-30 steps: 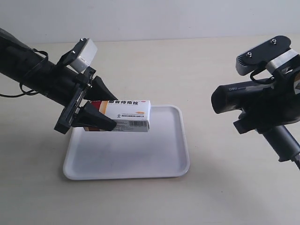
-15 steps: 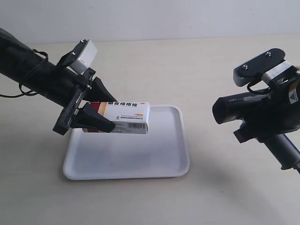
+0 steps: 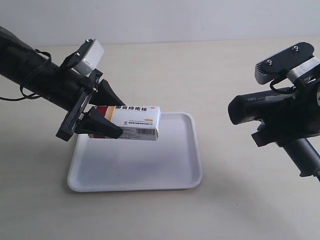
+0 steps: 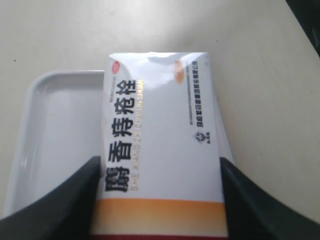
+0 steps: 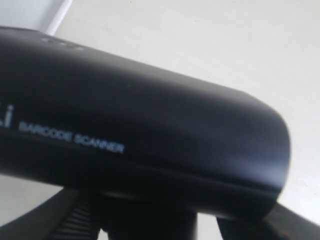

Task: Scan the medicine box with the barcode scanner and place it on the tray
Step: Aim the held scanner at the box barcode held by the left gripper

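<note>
The medicine box (image 3: 136, 121), white with an orange and a dark red stripe at the gripped end, hangs level above the left part of the white tray (image 3: 196, 165). My left gripper (image 3: 113, 116) is shut on its striped end. In the left wrist view the box (image 4: 160, 125) sits between the two black fingers (image 4: 75, 200), with the tray (image 4: 35, 105) below it. The black barcode scanner (image 3: 255, 106) is held in the air at the exterior view's right, its head pointing toward the box. My right gripper (image 3: 280, 134) is shut on its handle. The scanner head (image 5: 150, 135) fills the right wrist view.
A beige tabletop (image 3: 200, 70) surrounds the tray. A corner of the tray (image 5: 50, 12) shows beyond the scanner in the right wrist view. The scanner's handle (image 3: 307, 157) reaches down toward the exterior view's right edge.
The right arm dipped with the scanner, then rose back to about its first height, a little further right. The box has barely shifted above the tray.
</note>
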{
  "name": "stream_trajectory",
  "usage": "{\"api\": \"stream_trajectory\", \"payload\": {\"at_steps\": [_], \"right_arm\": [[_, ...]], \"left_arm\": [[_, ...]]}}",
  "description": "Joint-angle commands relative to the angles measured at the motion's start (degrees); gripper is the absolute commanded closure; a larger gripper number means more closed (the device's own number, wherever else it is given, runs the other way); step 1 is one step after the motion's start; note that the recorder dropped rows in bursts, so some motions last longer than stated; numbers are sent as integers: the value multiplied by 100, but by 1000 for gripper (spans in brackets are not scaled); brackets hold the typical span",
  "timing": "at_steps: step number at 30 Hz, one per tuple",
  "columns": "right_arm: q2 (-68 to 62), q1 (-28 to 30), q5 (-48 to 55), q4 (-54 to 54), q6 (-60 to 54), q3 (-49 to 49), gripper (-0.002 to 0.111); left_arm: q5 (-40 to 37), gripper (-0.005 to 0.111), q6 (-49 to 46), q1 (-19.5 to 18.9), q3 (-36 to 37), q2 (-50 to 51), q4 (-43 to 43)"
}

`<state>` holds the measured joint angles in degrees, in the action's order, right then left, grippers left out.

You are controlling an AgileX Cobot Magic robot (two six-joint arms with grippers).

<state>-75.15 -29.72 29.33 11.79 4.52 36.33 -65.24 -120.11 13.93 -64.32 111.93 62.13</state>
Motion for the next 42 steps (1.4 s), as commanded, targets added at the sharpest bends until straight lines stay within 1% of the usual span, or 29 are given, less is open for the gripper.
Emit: {"api": "stream_trajectory", "payload": {"at_steps": [1, 6, 8, 15, 17, 20, 24, 27, 30, 34, 37, 39, 42], "right_arm": [[42, 13, -61, -124, -68, 9, 108], [-95, 13, -97, -268, -202, 9, 108], [-240, 13, -97, -76, -174, 9, 108], [-407, 13, -208, 1535, 1364, 9, 108], [-407, 13, -171, 1837, 1728, 9, 108], [-357, 13, -131, 1837, 1728, 9, 108], [133, 13, 98, 1782, 1728, 9, 108], [451, 13, 98, 1532, 1473, 9, 108], [326, 13, 98, 1532, 1473, 9, 108], [-40, 13, 77, 1532, 1473, 9, 108], [-325, 13, 60, 1532, 1498, 9, 108], [-470, 13, 1, 1532, 1498, 9, 108], [-532, 13, -58, 1532, 1498, 9, 108]], "left_arm": [[-165, 107, -5, -12, -100, -11, 4], [-165, 107, -5, -12, -100, -21, 14], [-174, 107, -5, -12, -100, -21, 4], [-174, 107, -5, -12, -100, -21, 4], [-121, 107, -5, -12, -100, -21, 3], [6, 107, -5, -12, -100, -21, -25], [409, 107, -5, -12, -100, 56, -42], [574, 107, -5, -12, -100, 145, -42], [625, 107, -5, -12, -100, 145, -17], [1069, 107, -5, 89, -100, 145, -43], [963, 107, -5, 221, -100, 145, 167], [809, 107, -5, 265, -135, 145, 72], [327, 107, -5, 265, -230, 145, -19]]}}
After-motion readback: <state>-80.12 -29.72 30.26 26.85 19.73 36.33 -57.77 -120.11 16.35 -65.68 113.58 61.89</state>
